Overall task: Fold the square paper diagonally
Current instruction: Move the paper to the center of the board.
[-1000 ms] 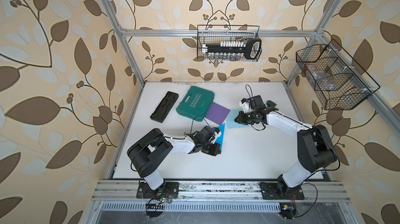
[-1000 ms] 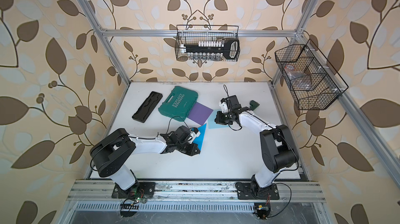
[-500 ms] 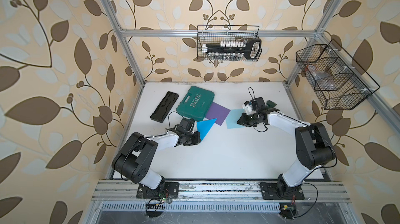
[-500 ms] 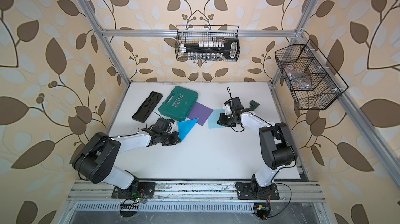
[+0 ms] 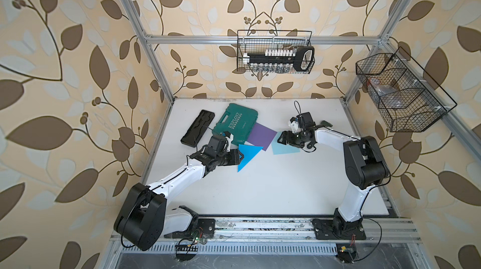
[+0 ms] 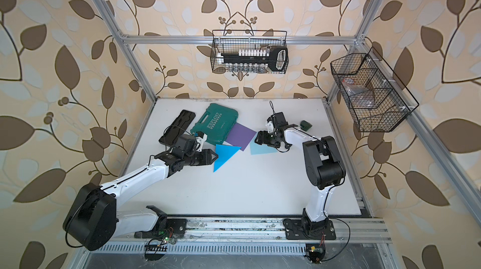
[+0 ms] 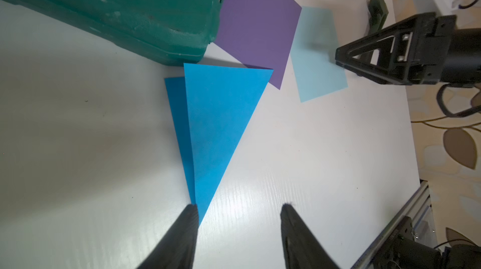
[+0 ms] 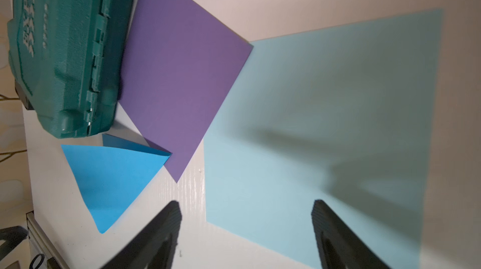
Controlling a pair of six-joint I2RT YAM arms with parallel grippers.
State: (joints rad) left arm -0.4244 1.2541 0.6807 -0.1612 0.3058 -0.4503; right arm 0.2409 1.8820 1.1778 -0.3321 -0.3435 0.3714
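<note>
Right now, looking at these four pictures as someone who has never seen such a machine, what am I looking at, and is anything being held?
Two white-and-black robot arms stand on a rail at the edge of a white table. Each ends in a two-fingered tool. Two pictures come from one camera head overhead, looking down at everything; the other two come from small cameras on the arms' wrists, so the dark fingers show at their edge. On the table lie a green case, a black tray, a purple paper, a pale blue paper and a bright blue paper already folded into a triangle. The left tool sits open at that triangle's edge; the right tool hovers open over the pale blue paper. Neither holds anything.
</note>
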